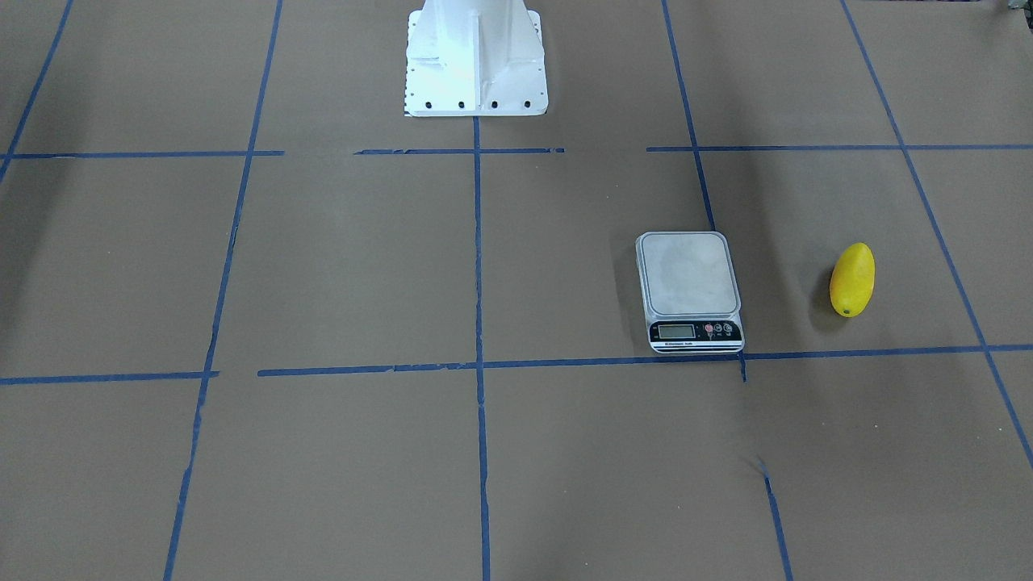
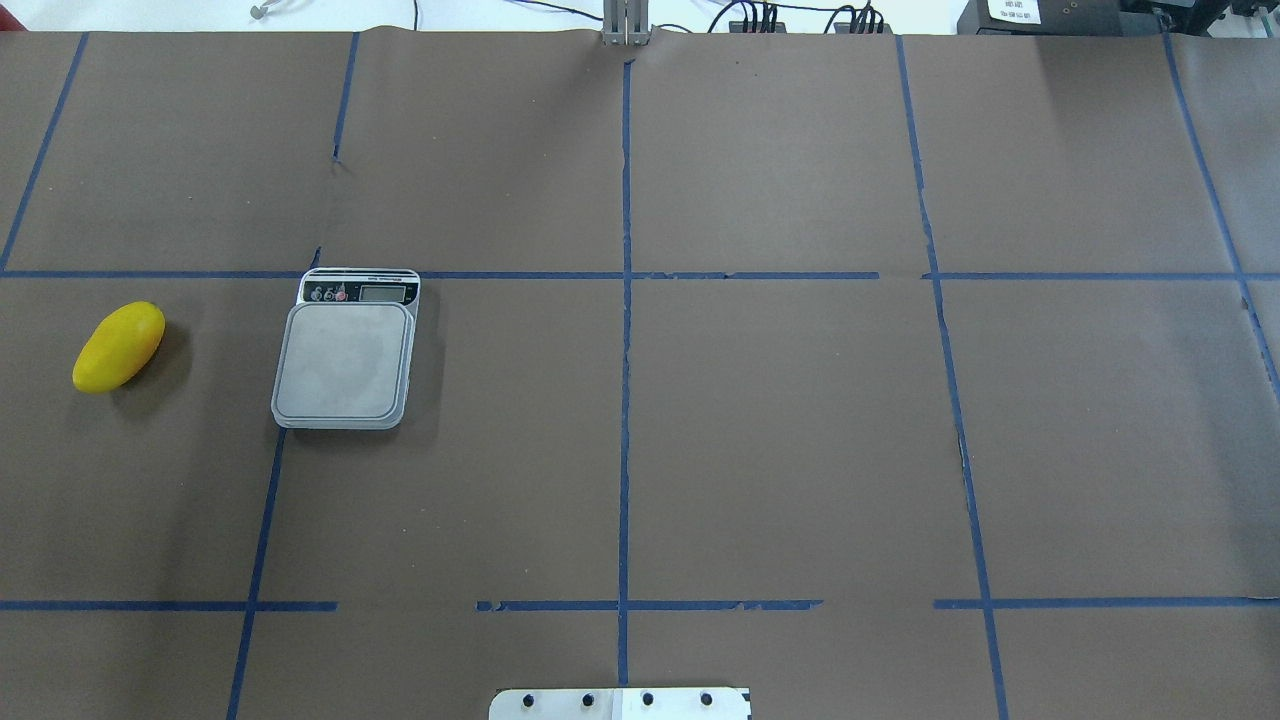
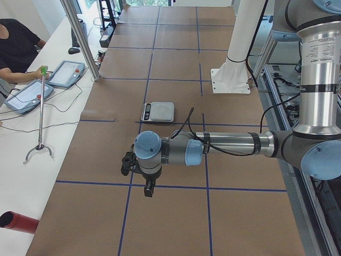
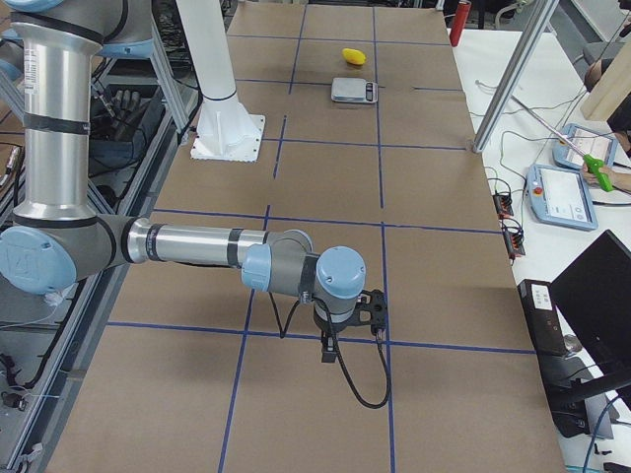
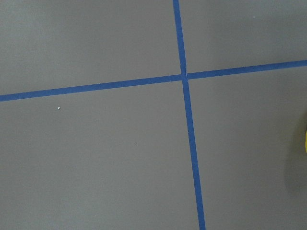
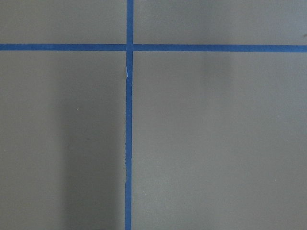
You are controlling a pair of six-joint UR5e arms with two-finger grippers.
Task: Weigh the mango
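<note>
The yellow mango (image 1: pixel 852 279) lies on the brown table paper, apart from the scale (image 1: pixel 688 274), whose platform is bare. In the overhead view the mango (image 2: pixel 118 346) is at the far left, left of the scale (image 2: pixel 345 360). The exterior right view shows the mango (image 4: pixel 354 55) and the scale (image 4: pixel 353 91) far off. A yellow sliver of the mango (image 5: pixel 305 141) shows at the left wrist view's right edge. My left gripper (image 3: pixel 128 163) hangs above the table in the exterior left view, and my right gripper (image 4: pixel 372 308) in the exterior right view. I cannot tell whether either is open or shut.
The robot's white base (image 1: pixel 474 60) stands at the table's middle edge. Blue tape lines (image 2: pixel 626 350) divide the brown paper into squares. Operators' tablets (image 3: pixel 65 73), a grabber stick (image 3: pixel 40 114) and a red tube (image 3: pixel 20 222) lie on the white side bench.
</note>
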